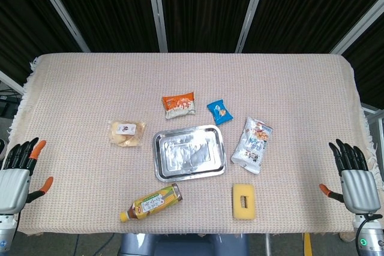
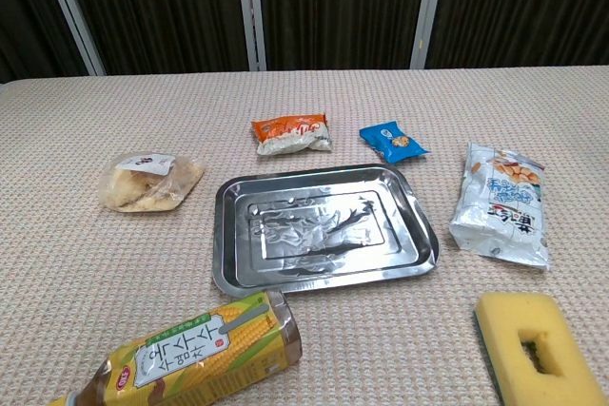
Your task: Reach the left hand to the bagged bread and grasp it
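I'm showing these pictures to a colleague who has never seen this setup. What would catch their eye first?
Most likely the shiny metal tray lying empty mid-table, ringed by bright packets. Next, the yellow corn-tea bottle on its side near the front edge and the yellow sponge to its right. Then the left hand and right hand, fingers spread, at the table's two sides, the left one far from the bagged bread left of the tray.
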